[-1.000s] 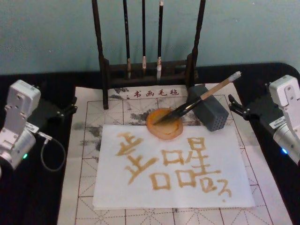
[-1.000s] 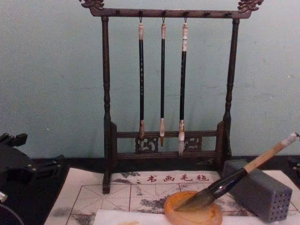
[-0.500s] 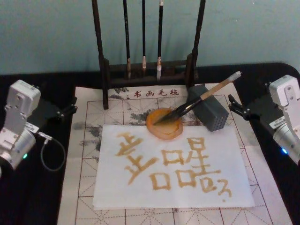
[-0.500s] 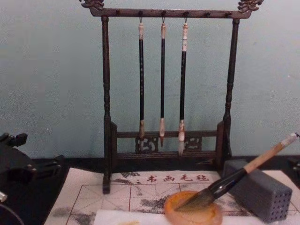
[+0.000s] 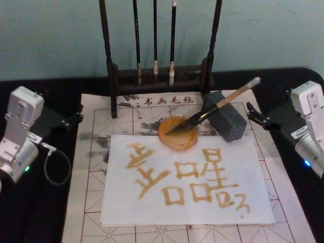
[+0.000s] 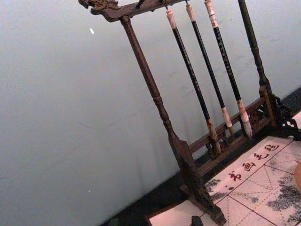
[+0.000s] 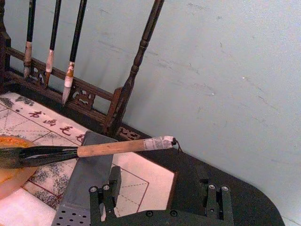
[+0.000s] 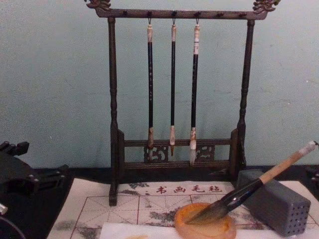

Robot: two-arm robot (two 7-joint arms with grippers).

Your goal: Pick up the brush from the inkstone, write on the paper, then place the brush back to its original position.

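The brush (image 5: 212,109) lies at a slant, its dark bristles in the round orange inkstone (image 5: 177,134) and its pale handle propped on a grey block (image 5: 226,121). The white paper (image 5: 187,177) in front carries several amber characters. My left gripper (image 5: 76,115) is parked at the left edge of the mat, open and holding nothing. My right gripper (image 5: 251,114) is parked at the right, also open and apart from the brush. From the right wrist, the brush (image 7: 108,148) crosses above the open right gripper (image 7: 160,197), and from the chest the brush (image 8: 249,189) leans out of the inkstone (image 8: 204,224).
A dark wooden rack (image 5: 157,76) with three thin hanging brushes stands behind the inkstone. A gridded felt mat (image 5: 96,202) lies under the paper on the black table. A cable loop (image 5: 50,167) hangs by the left arm.
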